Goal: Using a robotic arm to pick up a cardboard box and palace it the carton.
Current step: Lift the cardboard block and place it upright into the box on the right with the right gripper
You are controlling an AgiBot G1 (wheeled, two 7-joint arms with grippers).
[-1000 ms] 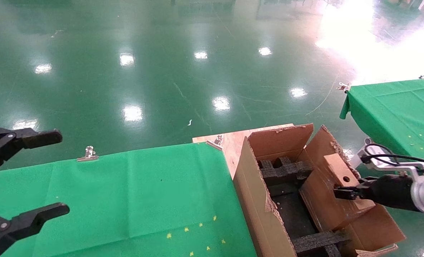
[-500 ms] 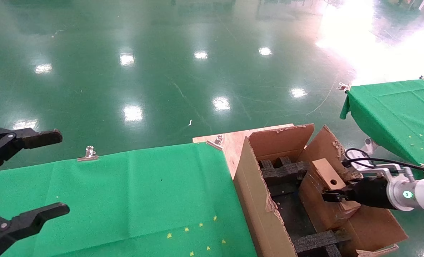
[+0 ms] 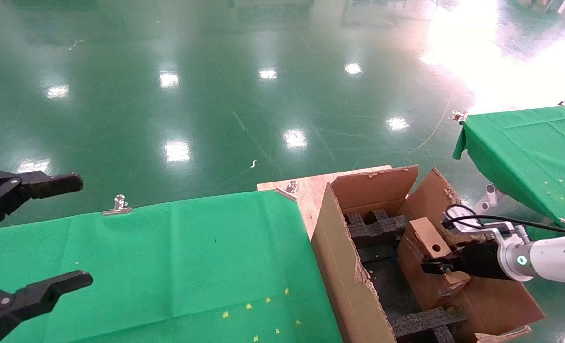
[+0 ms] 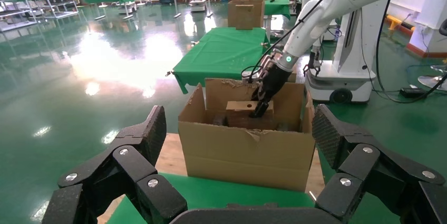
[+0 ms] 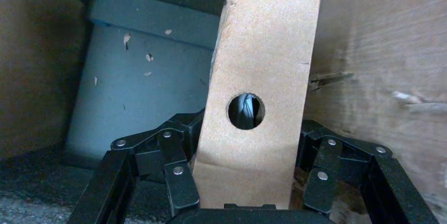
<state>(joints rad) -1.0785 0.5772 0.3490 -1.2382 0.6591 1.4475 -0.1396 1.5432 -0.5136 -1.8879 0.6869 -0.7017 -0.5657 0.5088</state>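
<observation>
Head view: the white-tubed right robotic arm with its green ring light (image 3: pixel 544 259) reaches over the large brown corrugated carton with torn flaps (image 3: pixel 344 267). Its right gripper (image 3: pixel 430 267) has its black fingers clamped on the small brown cardboard box with a round hole (image 3: pixel 427 247), which sits tilted inside the carton's right side, beside black foam divider strips (image 3: pixel 372 226). The carton stands at the right end of the green-clothed tabletop (image 3: pixel 168 257). The left gripper (image 3: pixel 30 238) hangs at the left edge, fingers spread wide and empty.

Left wrist view: the spread left gripper (image 4: pixel 237 145) frames the carton (image 4: pixel 242 150) farther off.

Right wrist view: linked fingers (image 5: pixel 179 166) press both sides of the box (image 5: pixel 263 76).
</observation>
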